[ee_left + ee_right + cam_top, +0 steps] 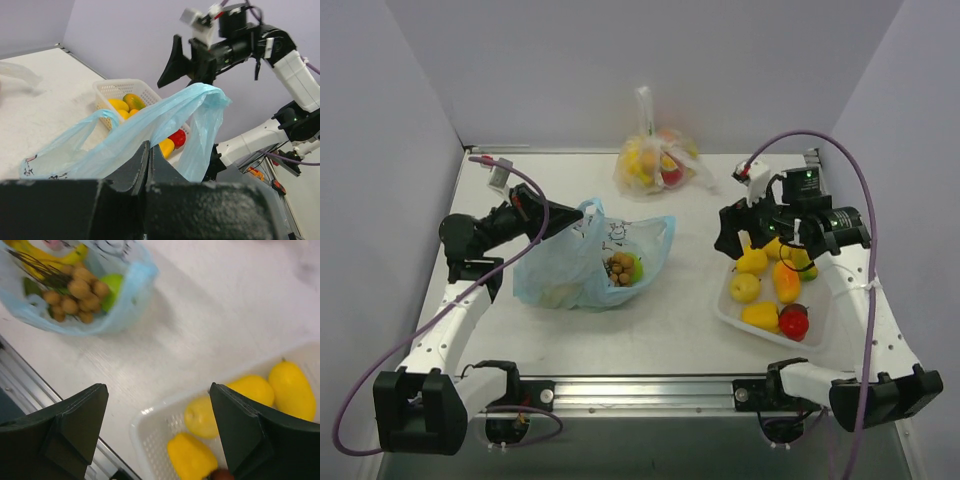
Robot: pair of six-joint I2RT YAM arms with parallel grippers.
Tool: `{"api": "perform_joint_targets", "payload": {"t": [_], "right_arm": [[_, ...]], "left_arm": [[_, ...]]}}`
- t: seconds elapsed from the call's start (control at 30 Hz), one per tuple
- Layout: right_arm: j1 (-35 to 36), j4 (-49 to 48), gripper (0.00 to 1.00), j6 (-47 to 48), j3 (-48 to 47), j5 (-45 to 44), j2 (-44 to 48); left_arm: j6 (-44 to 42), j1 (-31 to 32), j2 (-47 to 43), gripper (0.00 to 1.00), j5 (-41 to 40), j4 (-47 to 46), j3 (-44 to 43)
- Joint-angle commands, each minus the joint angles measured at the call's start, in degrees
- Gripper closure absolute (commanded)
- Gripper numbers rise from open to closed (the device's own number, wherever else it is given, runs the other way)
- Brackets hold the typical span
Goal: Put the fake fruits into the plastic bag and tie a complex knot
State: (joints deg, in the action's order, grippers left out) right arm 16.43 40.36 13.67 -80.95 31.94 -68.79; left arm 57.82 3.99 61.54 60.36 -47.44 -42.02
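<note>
- Blue film plastic bag [590, 262] lying centre-left on table [680, 330], mouth gaping toward the basket side; longan cluster [620, 268] and green apple [636, 266] inside, near the opening.
- Left gripper [148, 159] clamped on the bag's upper rim, lifting it into an arch (decent entry gap, one handle loop drooping beside it).
- Right gripper [156, 407] spread wide, nothing between the fingers, hovering above the edge of the white basket [820, 338] nearest the bag.
- Fake fruits [745, 287] left in the basket: several yellow, one orange, one red. Bagging part done by the look of it, knot not started.
- Next pick, as a judgement: drop straight onto the nearest yellow fruit [201, 416], straddle its short axis, close gently (glossy plastic, likely to squirt out).
- Carry low, enter under the raised rim, release deep past the longans to stop roll-back.
- Avoid catching the film with a finger; thin, would likely drag the whole bag.
- Ignore clear bag [655, 160] at the back.
</note>
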Motion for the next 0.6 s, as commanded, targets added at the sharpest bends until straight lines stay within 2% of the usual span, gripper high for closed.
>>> {"api": "perform_joint_targets", "payload": {"t": [0.0,0.13,0.23,0.57], "right_arm": [[-6.91,13.15,0.14,6.62,7.88,-4.24,-0.99],[-13.41,17.03,0.12,9.7,13.16,-7.15,-2.57],[-16.15,15.72,0.09,10.94,15.64,-9.7,-4.59],[-16.25,11.59,0.09,8.31,17.13,-8.57,-16.62]], "left_arm": [[-0.96,0.32,-1.42,1.0,0.81,-3.18,-1.14],[-1.74,0.32,-1.77,1.0,0.9,-2.66,-0.96],[-2.1,0.32,-1.68,1.0,0.73,-2.39,-0.87],[-2.63,0.58,-0.89,1.0,0.64,-2.39,-0.87]]}}
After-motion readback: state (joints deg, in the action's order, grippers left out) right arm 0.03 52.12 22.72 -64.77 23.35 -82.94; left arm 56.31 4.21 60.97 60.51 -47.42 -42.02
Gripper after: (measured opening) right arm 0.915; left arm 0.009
